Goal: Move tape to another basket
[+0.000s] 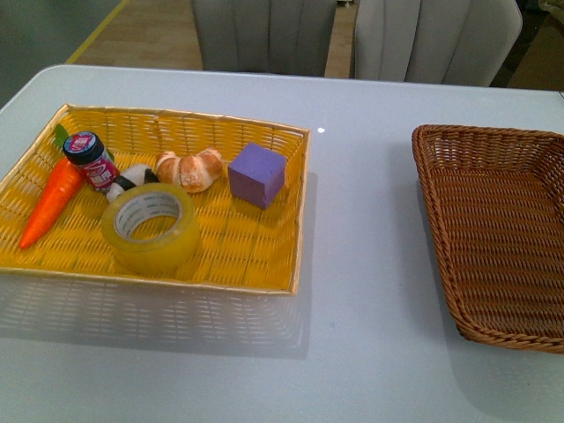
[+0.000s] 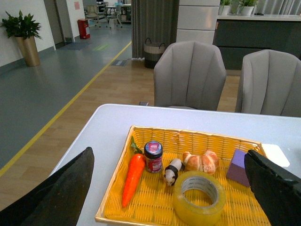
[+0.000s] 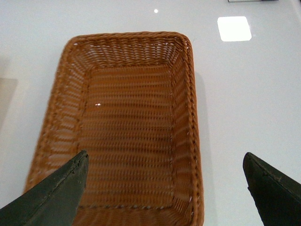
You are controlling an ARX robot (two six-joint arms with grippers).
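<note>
The tape [image 1: 151,227], a yellowish translucent roll with a white core, lies flat in the front middle of the yellow tray basket [image 1: 264,286]. It also shows in the left wrist view [image 2: 199,197]. The brown wicker basket [image 1: 441,145] stands empty at the right of the table; it fills the right wrist view [image 3: 66,80]. My left gripper [image 2: 171,190] is open, held above and in front of the tray, the tape between its fingertips [image 2: 70,188] in view. My right gripper [image 3: 164,188] is open above the brown basket. Neither arm shows in the front view.
In the yellow tray lie a toy carrot [image 1: 51,201], a small jar [image 1: 91,159], a panda figure [image 1: 130,181], a croissant [image 1: 189,168] and a purple cube [image 1: 257,174]. Two grey chairs [image 1: 264,35] stand behind the white table [image 1: 361,264].
</note>
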